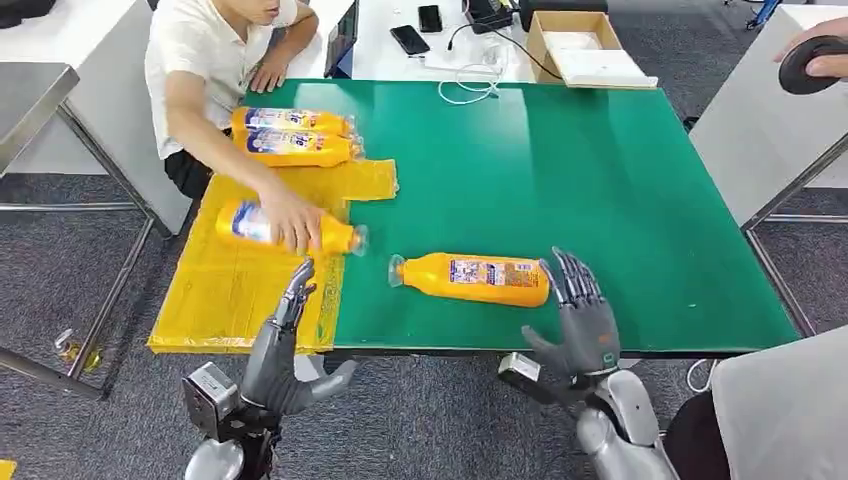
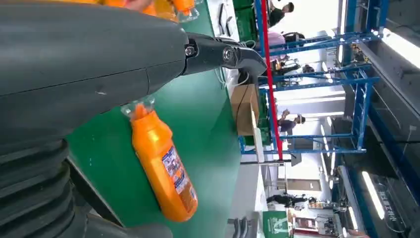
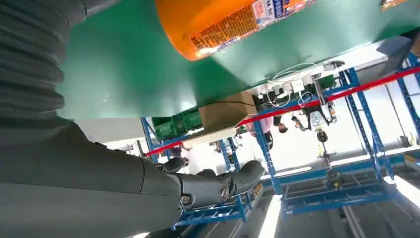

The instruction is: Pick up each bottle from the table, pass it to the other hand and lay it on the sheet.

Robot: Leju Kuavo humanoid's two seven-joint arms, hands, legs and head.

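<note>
Bottle (image 1: 472, 278) lies on green bench (image 1: 600, 200), just beside my right robot hand (image 1: 580, 315).
Both robot hands spread wide, holding nothing; left robot hand (image 1: 285, 340) at yellow sheet (image 1: 230, 290) edge.

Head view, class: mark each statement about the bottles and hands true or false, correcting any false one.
1. One orange bottle lies on the bare green table. True.
2. The right hand grips that bottle. False: it is open beside the bottle's base.
3. A person's hand rests on a bottle on the yellow sheet. True.
4. The left hand holds a bottle. False: it holds nothing.
</note>
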